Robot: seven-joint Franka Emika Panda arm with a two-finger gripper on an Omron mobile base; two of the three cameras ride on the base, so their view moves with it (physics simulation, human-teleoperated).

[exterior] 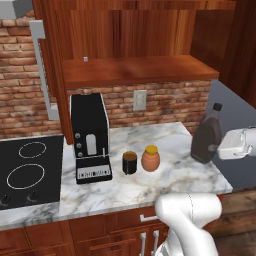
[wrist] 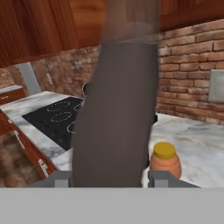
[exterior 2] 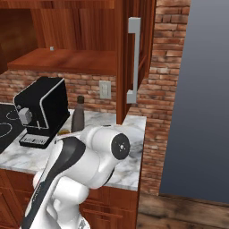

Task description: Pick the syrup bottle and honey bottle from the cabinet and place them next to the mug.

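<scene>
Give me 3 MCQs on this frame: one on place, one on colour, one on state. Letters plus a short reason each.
1. Where does the honey bottle stand?
A. on the cabinet shelf
B. on the counter right beside the mug
C. on the stove

2. What colour is the honey bottle's cap?
A. yellow
B. black
C. white

3. What is the state of the syrup bottle?
A. lying on the counter
B. on the cabinet shelf
C. held in the gripper

Key: B, it sits just right of the mug on the marble; A, the hand view shows a yellow cap; C, the fingers close on the bottle's body over the counter's right end.
</scene>
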